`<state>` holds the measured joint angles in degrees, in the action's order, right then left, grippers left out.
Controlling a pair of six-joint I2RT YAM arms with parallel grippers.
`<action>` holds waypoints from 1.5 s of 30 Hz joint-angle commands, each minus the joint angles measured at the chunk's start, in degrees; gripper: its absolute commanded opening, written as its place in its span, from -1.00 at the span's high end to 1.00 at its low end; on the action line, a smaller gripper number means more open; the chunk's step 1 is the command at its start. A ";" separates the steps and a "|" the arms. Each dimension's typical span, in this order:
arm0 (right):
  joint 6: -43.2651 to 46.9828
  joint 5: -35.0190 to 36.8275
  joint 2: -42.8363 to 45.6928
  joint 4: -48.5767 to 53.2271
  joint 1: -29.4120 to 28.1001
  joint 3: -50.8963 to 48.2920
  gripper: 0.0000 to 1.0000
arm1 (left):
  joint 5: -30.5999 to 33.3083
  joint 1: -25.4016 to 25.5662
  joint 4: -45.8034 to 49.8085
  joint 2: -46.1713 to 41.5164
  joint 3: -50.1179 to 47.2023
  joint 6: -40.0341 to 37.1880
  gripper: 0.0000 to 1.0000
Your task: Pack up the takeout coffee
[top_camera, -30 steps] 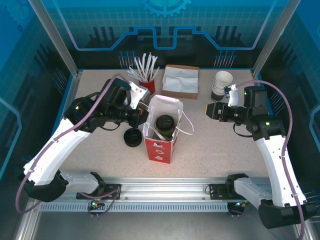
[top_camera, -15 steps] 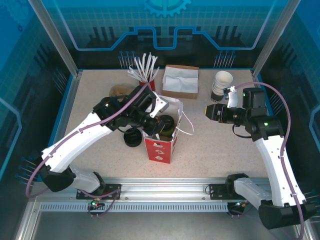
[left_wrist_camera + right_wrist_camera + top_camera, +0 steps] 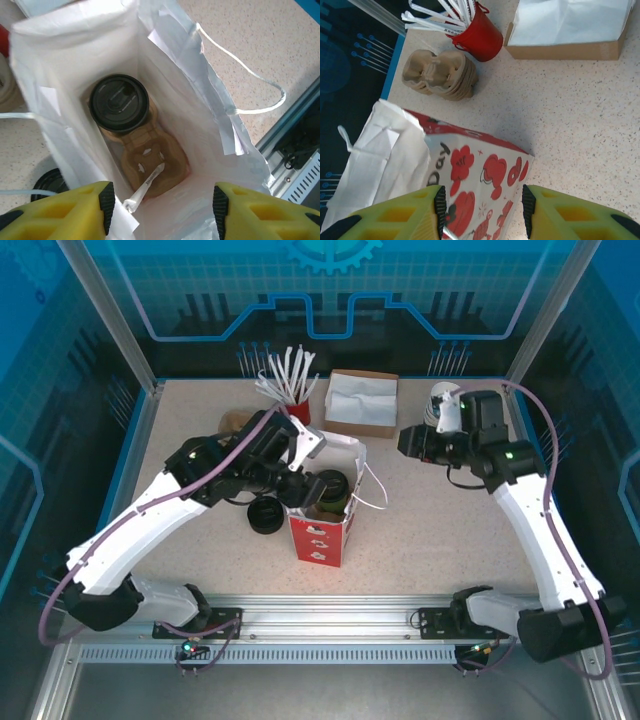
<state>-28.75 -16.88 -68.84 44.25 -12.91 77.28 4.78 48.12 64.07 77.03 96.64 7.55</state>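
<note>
Looks packed: takeout coffee (image 3: pixel 119 102) lidded, deep in the bag (image 3: pixel 75 50), probably on a carrier (image 3: pixel 155 160). Left gripper (image 3: pixel 161 205) parted, empty above it — right gripper (image 3: pixel 482 210) parted, empty. Leaves a napkin to fetch.

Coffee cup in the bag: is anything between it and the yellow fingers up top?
Nothing visible is. The takeout coffee sits lidded in a carrier at the bottom of the open bag, the left arm's fingers spread above the mouth. The wrapped straw lies beside it, not over the lid.
</note>
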 commanded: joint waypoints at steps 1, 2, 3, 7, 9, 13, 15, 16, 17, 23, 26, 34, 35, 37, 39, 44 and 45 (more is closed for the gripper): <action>-2.23 5.94 -3.81 -1.18 -2.13 6.23 0.06 | 1.88 0.22 0.11 -1.17 3.12 1.79 -0.12; -2.05 7.42 -5.09 -1.17 -2.84 7.70 0.06 | 1.88 0.22 0.01 -1.31 3.45 2.54 -0.13; -1.95 8.61 -6.42 -1.13 -3.28 8.85 0.06 | 2.26 0.23 -0.19 -1.70 3.42 3.15 -0.16; -0.70 13.90 -13.61 -0.41 -4.21 15.09 0.04 | 3.79 0.22 -5.53 -6.38 -0.93 4.01 -0.18; 0.45 17.87 -17.07 -2.48 -4.43 16.85 0.05 | 5.14 0.24 -7.97 -8.93 -3.17 4.39 -0.21; 3.57 20.81 -24.39 -6.73 -4.19 21.25 0.05 | 7.31 0.16 -8.59 -11.69 -4.18 5.25 -0.24; 4.91 21.19 -29.35 -6.47 -4.13 25.53 0.04 | 8.00 0.18 -8.05 -12.68 -4.44 5.71 -0.25; 5.25 20.86 -31.61 -5.75 -4.10 27.85 0.04 | 8.33 0.17 -7.82 -13.01 -4.53 5.96 -0.26; 5.90 20.39 -34.03 -5.05 -4.27 30.58 0.04 | 8.82 0.21 -7.44 -13.46 -4.66 6.16 -0.26; 9.50 20.57 -48.73 0.53 -5.02 46.23 0.01 | 11.06 0.13 -4.73 -15.26 -4.71 8.03 -0.35; 10.54 21.38 -53.61 1.98 -5.59 51.50 0.00 | 10.50 0.19 -6.03 -16.85 -5.70 8.57 -0.34; 12.48 23.22 -65.99 5.09 -5.86 62.51 -0.08 | 7.88 0.14 -9.94 -19.79 -7.46 8.42 -0.33; 12.62 23.33 -67.05 5.00 -5.90 62.80 -0.10 | 7.88 0.13 -10.08 -19.97 -7.77 7.99 -0.33; 13.04 23.97 -68.35 3.83 -6.07 62.18 -0.14 | 8.22 0.13 -10.12 -20.25 -8.43 7.67 -0.33; 13.37 24.50 -70.08 3.13 -6.14 62.15 -0.19 | 8.18 0.13 -10.03 -20.59 -8.98 7.74 -0.33; 13.54 26.73 -74.59 3.76 -6.17 64.76 -0.23 | 8.41 0.14 -9.15 -21.15 -9.11 8.18 -0.33; 13.70 27.14 -75.27 3.75 -6.17 65.16 -0.24 | 8.48 0.13 -9.06 -21.27 -9.15 8.19 -0.33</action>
<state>-16.19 7.92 -142.12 47.07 -18.39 139.44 13.65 48.12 55.13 56.80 87.90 15.31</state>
